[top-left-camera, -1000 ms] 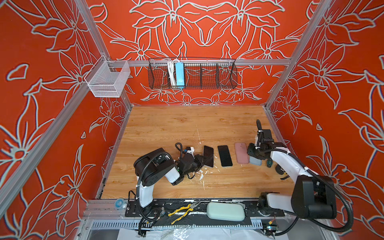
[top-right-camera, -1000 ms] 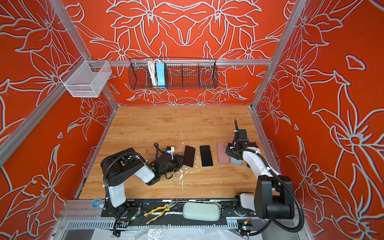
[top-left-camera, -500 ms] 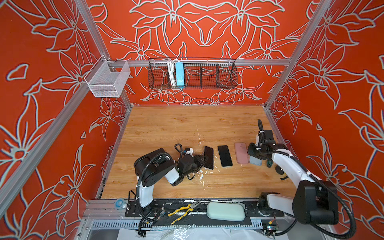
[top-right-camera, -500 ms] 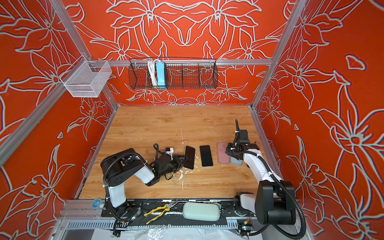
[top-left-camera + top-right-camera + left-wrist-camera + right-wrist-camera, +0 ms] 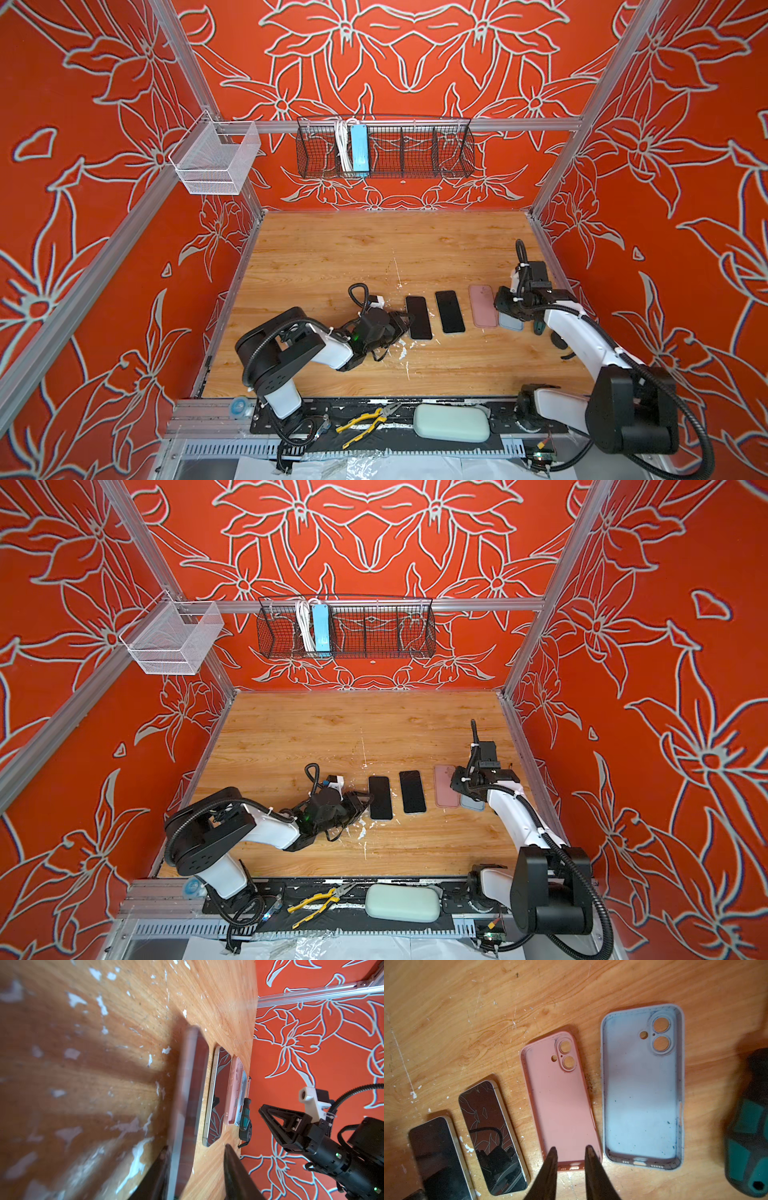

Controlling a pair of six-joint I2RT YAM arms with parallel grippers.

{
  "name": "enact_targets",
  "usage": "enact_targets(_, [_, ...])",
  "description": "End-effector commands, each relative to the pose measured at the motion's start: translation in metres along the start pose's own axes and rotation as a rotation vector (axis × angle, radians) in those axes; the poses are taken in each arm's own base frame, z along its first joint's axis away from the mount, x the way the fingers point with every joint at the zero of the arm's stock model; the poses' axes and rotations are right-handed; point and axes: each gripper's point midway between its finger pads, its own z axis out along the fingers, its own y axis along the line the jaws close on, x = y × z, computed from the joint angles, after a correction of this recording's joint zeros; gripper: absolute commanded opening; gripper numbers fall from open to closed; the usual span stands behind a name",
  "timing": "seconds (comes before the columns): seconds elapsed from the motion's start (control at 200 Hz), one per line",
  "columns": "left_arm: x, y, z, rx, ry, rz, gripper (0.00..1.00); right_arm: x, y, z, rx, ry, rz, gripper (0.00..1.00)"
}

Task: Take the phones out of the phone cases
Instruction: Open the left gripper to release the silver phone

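The left gripper [image 5: 196, 1147], jaws apart, straddles the phone [image 5: 418, 318] farthest from the empty pink case [image 5: 560, 1101], likely releasing it; the right gripper [image 5: 571, 1148] hovers narrowly parted over that case.

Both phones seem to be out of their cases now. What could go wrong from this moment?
1. The left tool stands open around the end of the black phone with a pale frame; a sideways retreat may knock it into the second black phone beside it.
2. The right tool hovers, slightly open, over the empty pink silicone case; dipping could shove it against the light blue case.
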Motion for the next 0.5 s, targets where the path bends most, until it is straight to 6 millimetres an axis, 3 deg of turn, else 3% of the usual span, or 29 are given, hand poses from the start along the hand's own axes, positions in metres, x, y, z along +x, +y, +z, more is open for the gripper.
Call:
enact_targets(0.0, [-0.002,0.007,-0.008,-0.089,-0.006,0.062,0.46,-0.004,0.007,-0.007,-0.025,-0.020,-0.016,0.25])
enact_targets(0.15, [-0.004,-0.001,-0.025,-0.162,0.008,0.152,0.59,-0.013,0.013,-0.017,-0.041,-0.044,-0.034,0.25])
enact_targets(0.27, [-0.015,-0.022,-0.052,-0.231,-0.002,0.294,0.74,-0.024,0.021,-0.030,-0.067,-0.084,-0.056,0.26])
enact_targets(0.385, [-0.050,-0.044,-0.089,-0.293,-0.102,0.487,1.00,-0.036,0.027,-0.040,-0.085,-0.139,-0.069,0.28])
enact_targets(0.495, [-0.094,-0.063,-0.122,-0.292,-0.163,0.540,0.97,-0.045,0.033,-0.042,-0.105,-0.170,-0.087,0.35])
